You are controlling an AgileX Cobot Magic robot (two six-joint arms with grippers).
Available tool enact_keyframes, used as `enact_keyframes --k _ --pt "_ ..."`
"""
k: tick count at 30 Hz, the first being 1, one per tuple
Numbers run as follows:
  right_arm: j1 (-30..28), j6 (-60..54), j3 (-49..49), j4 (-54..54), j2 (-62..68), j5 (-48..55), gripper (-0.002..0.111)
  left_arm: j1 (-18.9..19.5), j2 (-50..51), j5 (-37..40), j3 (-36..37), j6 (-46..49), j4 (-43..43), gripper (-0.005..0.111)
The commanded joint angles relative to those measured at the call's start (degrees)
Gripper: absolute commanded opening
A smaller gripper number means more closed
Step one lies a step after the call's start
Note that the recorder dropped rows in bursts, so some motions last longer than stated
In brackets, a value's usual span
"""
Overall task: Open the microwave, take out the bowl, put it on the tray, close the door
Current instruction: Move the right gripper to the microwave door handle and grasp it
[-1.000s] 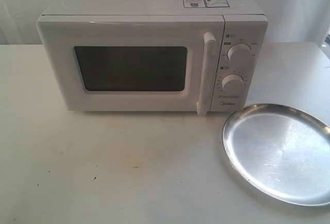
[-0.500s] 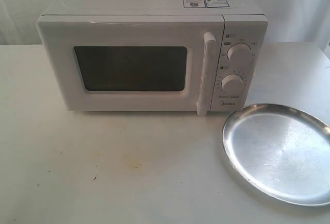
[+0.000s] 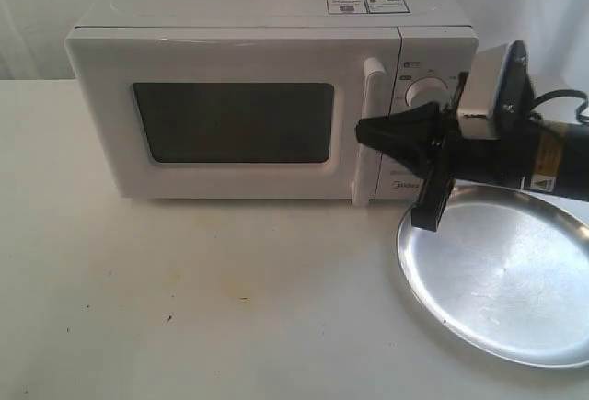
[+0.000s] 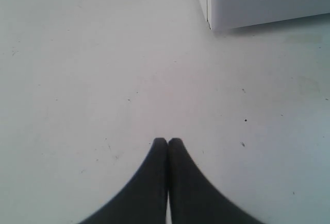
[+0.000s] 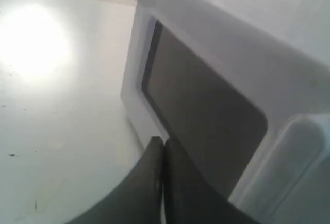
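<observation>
Fingertips of the left gripper (image 4: 167,141) are seen pressed together with nothing between them, held over the bare white table (image 4: 77,80), near a lower corner of the microwave (image 3: 248,14) but well apart from it. On the exterior view the microwave is set at the back of the table, with a sticker (image 3: 365,2) on its top. Its door (image 3: 230,60) is shut flush with the body, and nothing can be made out behind the dark window (image 3: 235,122) – the bowl is not seen in any view. At the door's right edge the upright white handle (image 3: 374,83) is crossed at mid height by the tip of the right gripper (image 3: 363,130), reached in from the right; its black fingers are closed on each other and nothing is gripped. Whether the tip is touching the handle or the door cannot be told. An upper knob (image 3: 423,94) is partly covered by the arm. Further right and toward the front, the silver tray (image 3: 515,271) lies flat on the table – just beside the microwave's front right corner.
</observation>
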Motion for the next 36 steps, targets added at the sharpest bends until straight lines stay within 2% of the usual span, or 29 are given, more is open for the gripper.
enact_keyframes --k 1,9,13,16,19,22,25,28,32,36 --pt "-2.61 0.7 -3.26 -1.41 9.47 -4.45 0.0 -0.24 -0.12 -0.04 -0.14 -0.2 -0.4 0.0" --pt "-9.44 0.35 -4.01 2.12 11.64 -4.45 0.0 -0.24 -0.12 -0.04 -0.14 -0.2 -0.4 0.0" --pt "-8.6 -2.73 -4.01 1.4 11.43 -4.45 0.0 -0.24 -0.12 -0.04 -0.14 -0.2 -0.4 0.0" --pt "-6.49 -4.89 -4.01 1.4 11.43 -4.45 0.005 -0.24 -0.12 -0.04 -0.14 -0.2 -0.4 0.0" --pt "-4.49 -5.98 -4.01 3.3 11.43 -4.45 0.014 -0.24 -0.12 -0.04 -0.14 -0.2 -0.4 0.0" --pt "-3.31 -6.23 -4.01 5.18 11.43 -4.45 0.028 -0.24 -0.12 -0.04 -0.14 -0.2 -0.4 0.0" --pt "-2.93 -6.01 -4.09 6.09 11.43 -4.45 0.052 -0.24 -0.12 -0.04 -0.14 -0.2 -0.4 0.0" --pt "-2.93 -6.01 -4.09 7.38 11.43 -4.15 0.068 -0.24 -0.12 -0.04 -0.14 -0.2 -0.4 0.0" --pt "-2.93 -5.44 -4.09 10.41 11.43 -3.56 0.068 -0.24 -0.12 -0.04 -0.14 -0.2 -0.4 0.0" --pt "-2.93 -2.93 -4.09 7.51 11.43 -1.67 0.067 -0.24 -0.12 -0.04 -0.14 -0.2 -0.4 0.0"
